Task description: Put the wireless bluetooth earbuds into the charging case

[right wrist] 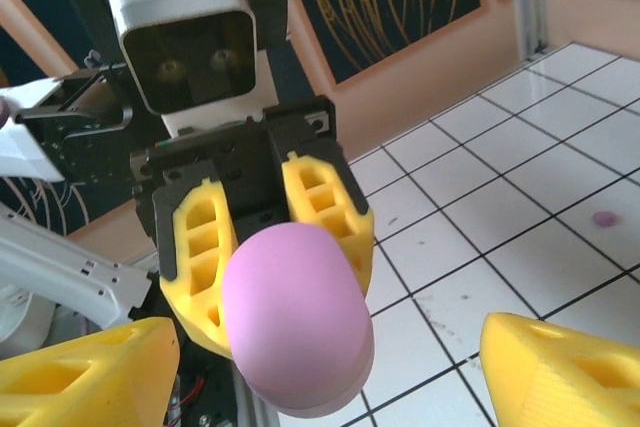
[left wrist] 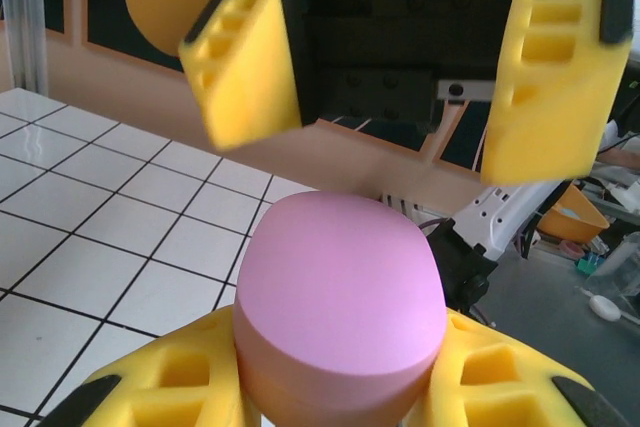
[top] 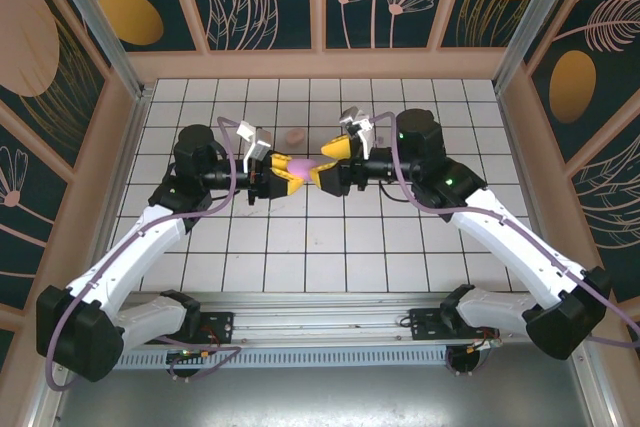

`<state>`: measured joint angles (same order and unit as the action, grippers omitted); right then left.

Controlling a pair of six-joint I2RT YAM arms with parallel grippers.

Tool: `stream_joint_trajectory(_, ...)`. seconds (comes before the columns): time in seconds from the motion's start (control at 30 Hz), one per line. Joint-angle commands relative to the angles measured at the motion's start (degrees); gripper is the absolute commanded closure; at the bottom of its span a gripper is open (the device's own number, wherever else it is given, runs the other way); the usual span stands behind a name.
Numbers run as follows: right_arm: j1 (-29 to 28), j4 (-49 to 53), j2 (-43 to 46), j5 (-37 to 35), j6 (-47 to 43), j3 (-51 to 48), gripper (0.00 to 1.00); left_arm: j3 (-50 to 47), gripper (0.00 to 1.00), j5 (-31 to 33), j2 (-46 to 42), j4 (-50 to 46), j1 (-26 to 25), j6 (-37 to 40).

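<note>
**A:** Start at the left. What is the left hand doing?

**B:** The left hand (top: 292, 169) is clamped on the lilac-pink case (left wrist: 340, 297), with one yellow finger on each side. In its own wrist view its fingers (left wrist: 160, 392) are cut off by the bottom edge, and so is the underside of the case.

**A:** Is the case shut?

**B:** A seam runs around it, and I can make out no gap. The end held between the fingers is hidden.

**A:** And the right hand?

**B:** The right hand (top: 322, 164) faces the left one tip to tip. Its jaws are spread wide on either side of the case and clear of it. Seen from the left wrist, one of its fingers (left wrist: 245, 62) is blurred. In its own view both fingers are cut off at the bottom corners.

**A:** Any earbuds?

**B:** One lilac earbud (right wrist: 605, 217) lies on the white tiled surface (right wrist: 520, 197). It is out past the right hand's finger on the right of that wrist view, well apart from both hands. It is too small for me to tell its shape. Beyond the left hand's fingertips a pinkish lump (top: 293, 134) sits on the surface. I cannot tell whether it is a case or an earbud.
</note>
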<state>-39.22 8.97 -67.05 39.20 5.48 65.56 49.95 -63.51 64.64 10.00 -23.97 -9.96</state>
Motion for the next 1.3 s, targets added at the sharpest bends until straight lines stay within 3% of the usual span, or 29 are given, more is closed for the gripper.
stream_joint_trajectory(0.0, -0.5, -1.2, -0.6, 2.8, -2.2, -0.3, 0.22, 1.8, 0.80, -2.6, 0.2, 1.4, 0.0, -1.5)
stream_joint_trajectory(0.43, -1.5, -1.3, -2.1, 2.8, -3.5, -0.9, 0.21, 1.6, 0.80, -2.7, -0.1, 3.4, 0.0, -4.2)
stream_joint_trajectory(0.73, -1.6, -3.3, -2.8, 1.5, -2.2, -1.0, 0.51, 1.8, 0.79, -3.5, 0.8, 4.9, 0.0, -5.5)
stream_joint_trajectory(0.93, -1.5, -4.8, -4.3, 2.4, -0.7, -0.5, 0.56, 1.8, 0.80, -4.2, 0.8, 6.0, 0.0, -6.1)
stream_joint_trajectory(1.27, 0.1, -9.1, -7.0, 1.6, 9.8, 1.0, 0.66, 1.8, 0.80, -5.4, 1.0, 6.0, 0.0, -5.1)
